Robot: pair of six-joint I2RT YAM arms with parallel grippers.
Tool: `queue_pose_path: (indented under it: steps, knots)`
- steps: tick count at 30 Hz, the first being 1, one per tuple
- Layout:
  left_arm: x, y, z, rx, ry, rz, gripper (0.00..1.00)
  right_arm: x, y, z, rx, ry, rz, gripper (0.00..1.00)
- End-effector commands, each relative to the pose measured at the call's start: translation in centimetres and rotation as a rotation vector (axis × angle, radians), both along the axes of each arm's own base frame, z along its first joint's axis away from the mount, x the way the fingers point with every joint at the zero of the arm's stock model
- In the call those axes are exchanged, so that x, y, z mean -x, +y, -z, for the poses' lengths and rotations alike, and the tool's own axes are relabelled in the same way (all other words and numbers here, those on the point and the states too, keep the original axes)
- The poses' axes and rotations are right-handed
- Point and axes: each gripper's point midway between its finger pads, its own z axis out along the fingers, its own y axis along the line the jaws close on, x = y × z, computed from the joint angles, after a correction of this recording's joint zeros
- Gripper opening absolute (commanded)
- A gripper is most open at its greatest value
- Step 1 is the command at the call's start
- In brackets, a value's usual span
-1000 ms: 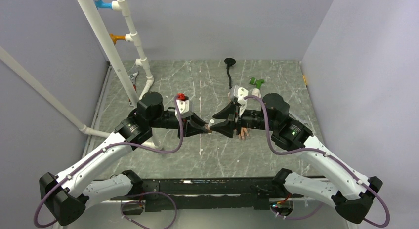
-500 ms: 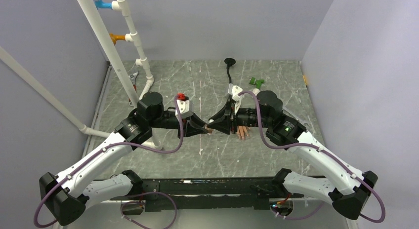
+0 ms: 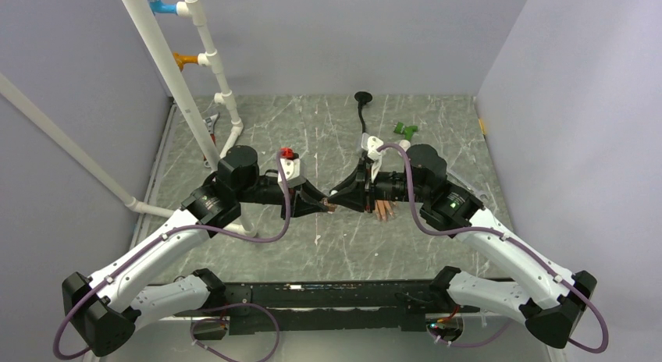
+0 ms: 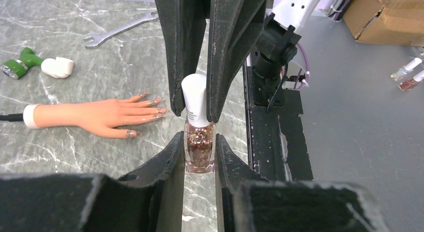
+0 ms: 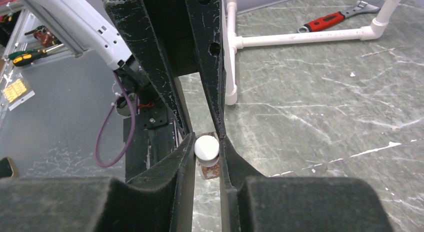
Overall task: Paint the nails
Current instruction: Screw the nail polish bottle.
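The nails [image 4: 159, 111] tip a peach rubber mannequin hand [image 4: 100, 114] with a white cuff. It lies flat on the grey marbled table [image 3: 328, 245], right of centre, fingers toward the near edge, with bare surface between.

Just left of it, the left gripper [image 4: 199, 142] is clamped on a small glitter-filled glass bottle [image 4: 199, 153]. The right gripper [image 5: 206, 144] is closed on the bottle's white cap [image 4: 195, 99].

A green-and-white object [image 4: 30, 64] lies apart on the far side.

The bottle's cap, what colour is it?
White; the cap shows best in the left wrist view.
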Motion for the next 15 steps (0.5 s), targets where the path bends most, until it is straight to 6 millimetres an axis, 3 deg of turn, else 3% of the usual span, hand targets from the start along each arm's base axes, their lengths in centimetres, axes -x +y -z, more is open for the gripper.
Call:
queue_pose_path:
  steps: [1,15]
  knots:
    - [-1.3,-0.2,-2.5,0.046,-0.069,-0.058,0.00,-0.6,-0.2,-0.2,-0.025,0.010,0.050,0.00]
    - [-4.2,0.7,-2.8,0.053,-0.066,-0.258,0.00,-3.4,-0.6,1.3,-0.138,0.230,0.323,0.00]
